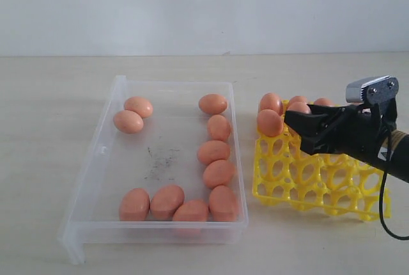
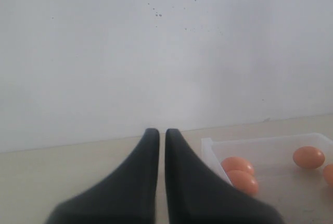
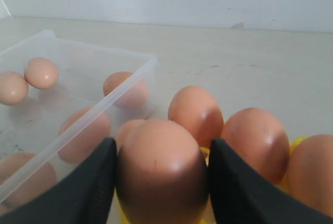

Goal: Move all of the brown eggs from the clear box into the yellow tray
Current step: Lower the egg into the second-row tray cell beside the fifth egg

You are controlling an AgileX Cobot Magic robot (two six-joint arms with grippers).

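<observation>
The clear box (image 1: 96, 160) lies left of centre and holds several brown eggs: two at its back left (image 1: 128, 121), a column down its right side (image 1: 213, 152) and a row along the front (image 1: 167, 202). Just to its right is the yellow tray (image 1: 307, 179), with three eggs in its back cups (image 1: 271, 102). Over the tray's back left part, my right gripper (image 1: 291, 125) (image 3: 161, 151) is shut on a brown egg (image 1: 270, 123) (image 3: 161, 177). My left gripper (image 2: 162, 131) is shut and empty, with the box corner (image 2: 208, 143) beside it. It is out of the exterior view.
A pale wall runs along the back of the beige table (image 1: 51, 96). Dark specks mark the box floor (image 1: 160, 160). The right arm's black cable (image 1: 383, 217) loops down past the tray's right end.
</observation>
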